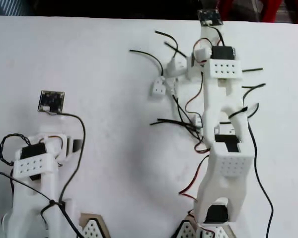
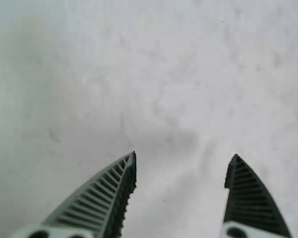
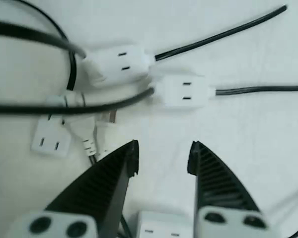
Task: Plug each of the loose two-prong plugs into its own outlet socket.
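Looking over the table [image 1: 104, 59], I am judging this job as partly done. The right arm [image 1: 228, 163] is lying stretched toward the far side, above a tangle of white parts and black cords [image 1: 144, 53]. The left arm [image 1: 35, 163] is sitting folded near its base, well apart from all of it.

The left gripper [image 2: 184, 156] is hanging over bare tabletop with its jaws spread wide and nothing between them. The right gripper [image 3: 164, 148] is hovering just beside the cluster, jaws likewise parted and holding nothing.

Through the right wrist view I am counting four outlet sockets. The first socket [image 3: 121, 62] and the second socket [image 3: 186, 92] are lying just beside each other, each trailing a cord. The third socket [image 3: 52, 140] is lying off to one side. The fourth socket [image 3: 156, 229] is peeking out under the gripper. Every slot pair I am seeing is showing open, but the first and second sockets each have a plug seated in one end.

A white plug [image 3: 102, 133] is lying loose between the third socket and the gripper, its bare prong [image 3: 112, 116] sticking out over the table. How many more plugs are lying among the cords I cannot tell. So I am reckoning that some of the plugging is left to do: grasping a plug, lining up its prongs, pressing it home.
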